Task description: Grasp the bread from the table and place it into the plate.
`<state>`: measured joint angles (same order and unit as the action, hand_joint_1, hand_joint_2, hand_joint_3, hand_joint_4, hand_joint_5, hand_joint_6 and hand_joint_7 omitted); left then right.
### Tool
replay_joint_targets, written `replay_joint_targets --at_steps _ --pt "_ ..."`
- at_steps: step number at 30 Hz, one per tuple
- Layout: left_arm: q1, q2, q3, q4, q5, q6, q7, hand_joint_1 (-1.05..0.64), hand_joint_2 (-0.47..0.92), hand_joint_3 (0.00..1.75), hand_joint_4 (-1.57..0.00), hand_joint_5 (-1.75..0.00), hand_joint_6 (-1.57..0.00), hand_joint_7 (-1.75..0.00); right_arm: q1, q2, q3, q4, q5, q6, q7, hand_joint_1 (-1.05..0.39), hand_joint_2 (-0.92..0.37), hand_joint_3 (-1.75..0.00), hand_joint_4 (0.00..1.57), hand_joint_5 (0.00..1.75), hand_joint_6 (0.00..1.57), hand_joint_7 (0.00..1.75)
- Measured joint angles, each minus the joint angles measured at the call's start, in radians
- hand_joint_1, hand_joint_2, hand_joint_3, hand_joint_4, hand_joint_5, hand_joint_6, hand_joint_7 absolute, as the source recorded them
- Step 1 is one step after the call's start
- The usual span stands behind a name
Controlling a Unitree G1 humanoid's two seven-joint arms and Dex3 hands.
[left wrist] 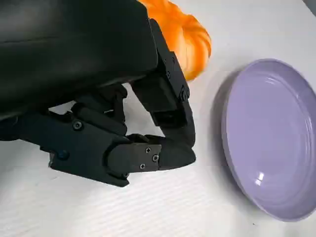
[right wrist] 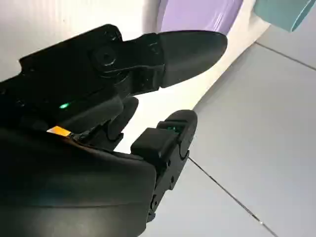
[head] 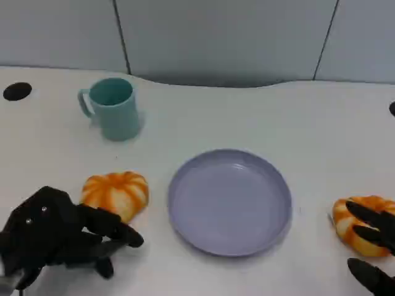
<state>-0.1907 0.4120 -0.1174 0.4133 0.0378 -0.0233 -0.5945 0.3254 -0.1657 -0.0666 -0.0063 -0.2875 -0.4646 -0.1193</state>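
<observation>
Right hand (head: 370, 246) fingers held still, spread and touching the right bread roll (head: 358, 223); needing firm wrap before lifting toward purple plate (head: 229, 200); left hand (head: 58, 237) curled, holding nothing.

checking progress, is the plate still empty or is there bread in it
Empty. The purple plate shows a bare inside in the head view; one bread lies on the table beside the left hand, another under the right hand's fingers.

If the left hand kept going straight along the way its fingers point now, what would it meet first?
Probably the purple plate. In the head view the left hand points toward the plate's near rim, with bare table between. The orange bread lies just beside that line; depth is unclear.
</observation>
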Motion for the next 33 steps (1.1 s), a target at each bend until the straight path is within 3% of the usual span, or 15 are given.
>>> replay_joint_targets --at_steps 9,12,17,28,29,31,33 --pt "0.003 -0.001 0.002 -0.022 -0.006 0.04 0.0 -0.59 0.92 0.43 -0.73 -1.12 -0.97 -0.24 0.001 0.0 0.0 0.0 0.0 -0.002 0.0 -0.36 -0.92 -0.33 0.86 0.01 0.71 0.0" --pt "0.003 -0.002 0.003 -0.025 -0.009 0.048 0.0 -0.59 0.92 0.42 -0.72 -1.26 -0.99 -0.29 0.003 0.0 0.0 -0.008 0.0 0.008 0.0 -0.36 -0.92 -0.33 0.85 0.0 0.71 0.0" --pt "0.003 -0.003 0.002 -0.027 -0.003 0.049 0.002 -0.59 0.92 0.44 -0.69 -1.2 -0.94 -0.27 0.005 0.0 0.0 -0.014 -0.002 0.017 0.0 -0.35 -0.92 -0.33 0.85 0.0 0.7 0.0" --pt "0.004 -0.003 0.001 -0.03 0.0 0.046 0.003 -0.59 0.92 0.42 -0.73 -1.21 -0.99 -0.3 0.004 0.0 0.0 -0.008 0.0 0.01 0.0 -0.36 -0.92 -0.33 0.84 0.0 0.71 0.0" --pt "0.004 -0.004 0.002 -0.03 0.0 0.047 0.003 -0.6 0.92 0.39 -0.71 -1.37 -0.87 -0.73 0.004 0.0 0.0 -0.008 0.0 0.011 0.0 -0.36 -0.92 -0.33 0.85 0.01 0.71 0.0" --pt "0.009 -0.01 0.013 -0.03 -0.009 0.035 0.009 -0.59 0.92 0.39 -0.66 -1.65 -0.64 -1.35 0.005 0.0 0.001 -0.008 0.0 0.011 0.0 -0.36 -0.92 -0.32 0.86 0.01 0.71 0.0" --pt "0.022 -0.024 0.04 -0.019 -0.039 -0.035 0.015 -0.6 0.92 0.41 -0.67 -1.72 -0.58 -1.5 0.007 0.001 0.001 -0.012 -0.001 0.017 0.0 -0.37 -0.92 -0.32 0.85 0.01 0.71 0.0"
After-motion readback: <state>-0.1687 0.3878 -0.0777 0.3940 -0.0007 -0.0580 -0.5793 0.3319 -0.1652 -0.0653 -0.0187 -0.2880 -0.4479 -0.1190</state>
